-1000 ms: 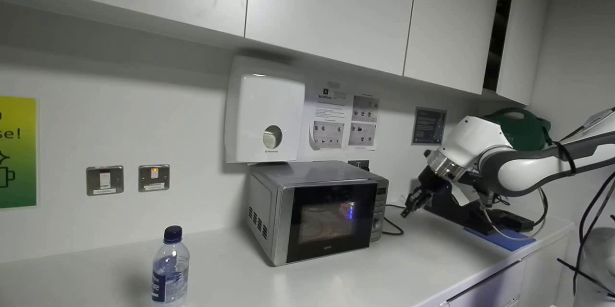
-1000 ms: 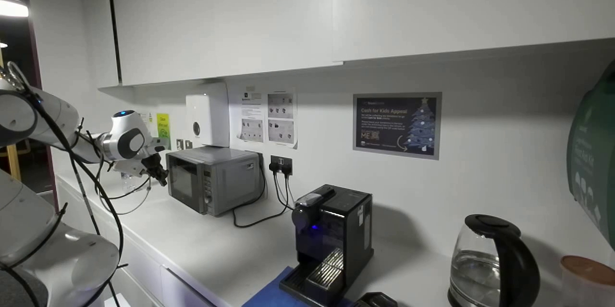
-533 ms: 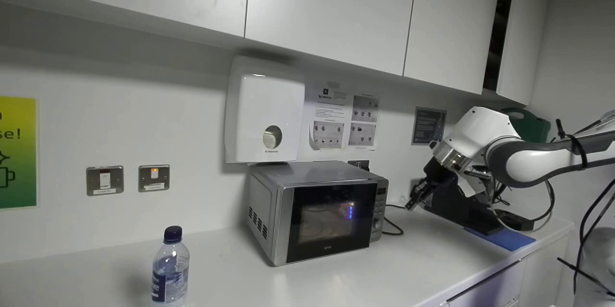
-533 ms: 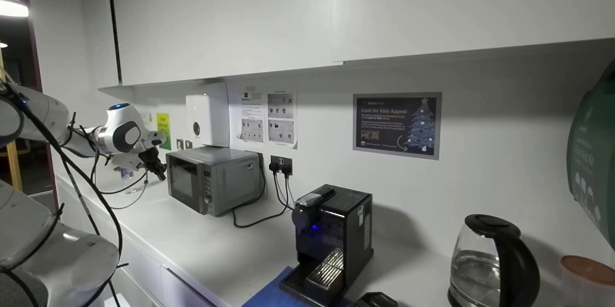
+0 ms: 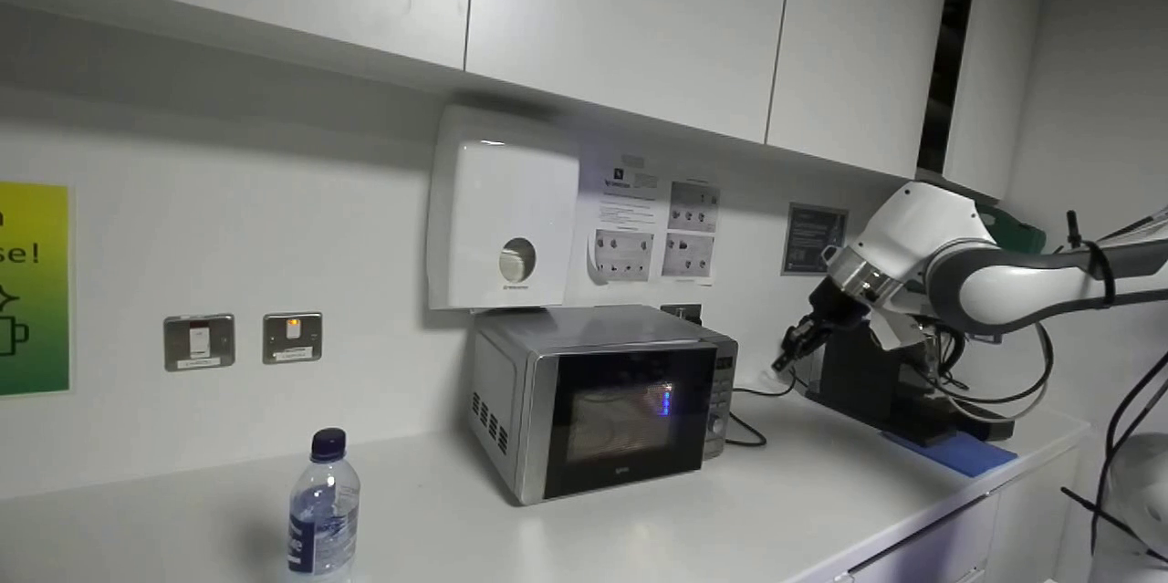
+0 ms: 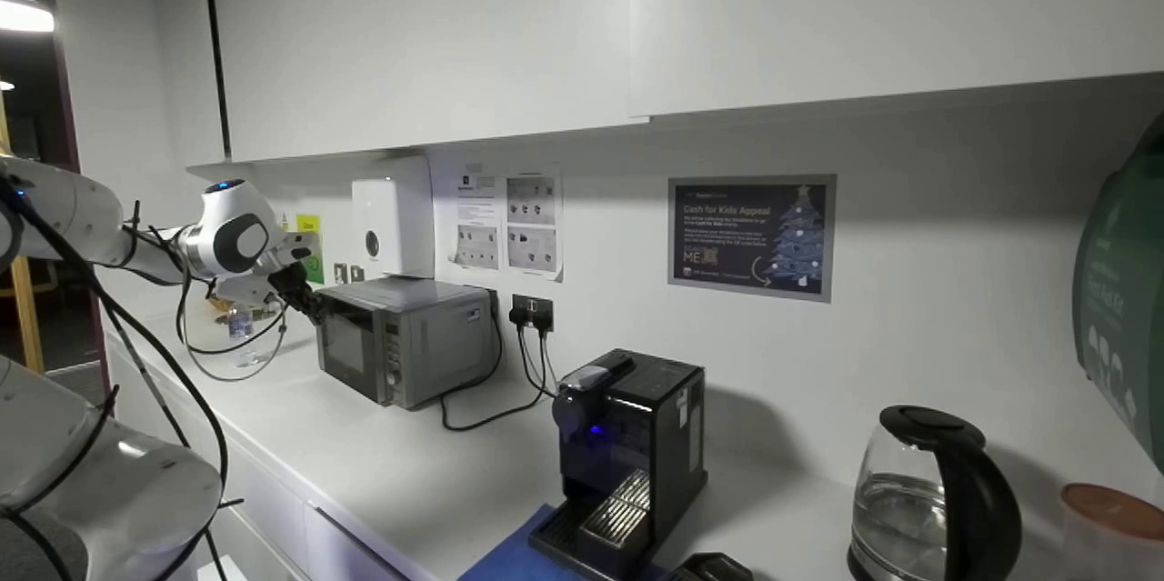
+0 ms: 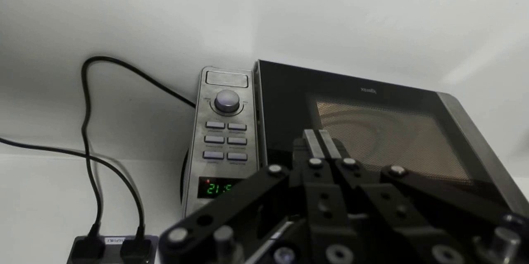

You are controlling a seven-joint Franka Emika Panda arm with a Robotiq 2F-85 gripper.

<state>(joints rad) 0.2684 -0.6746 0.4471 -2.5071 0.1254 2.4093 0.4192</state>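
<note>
The jaws are closed with nothing gripped, and their fingertips (image 7: 313, 143) are seen below the middle of the wrist view, overlapping the door (image 7: 380, 127) of the microwave (image 5: 607, 410), which is shown upside down there. In an exterior view the microwave is found at mid-frame, and the jaws are held apart from it, to its right. At this range, it is judged, motion is best kept slow, and the fingertips are best squared to the door before any contact; depth is easily misread in the wrist view, so the gap is best checked from outside. The power lead (image 7: 87, 105), at the left of the wrist view, should be avoided. The microwave is carried by a white desk (image 5: 748, 501), with a bottle (image 5: 324, 510) stood at lower left of an exterior view; a coffee machine (image 6: 637, 431) is seen at lower middle and a kettle (image 6: 928, 490) at lower right in an exterior view. A dispenser (image 5: 502, 200) and a poster (image 6: 752, 237) are fixed to the wall (image 6: 614, 226), under cupboards (image 5: 630, 17).
</note>
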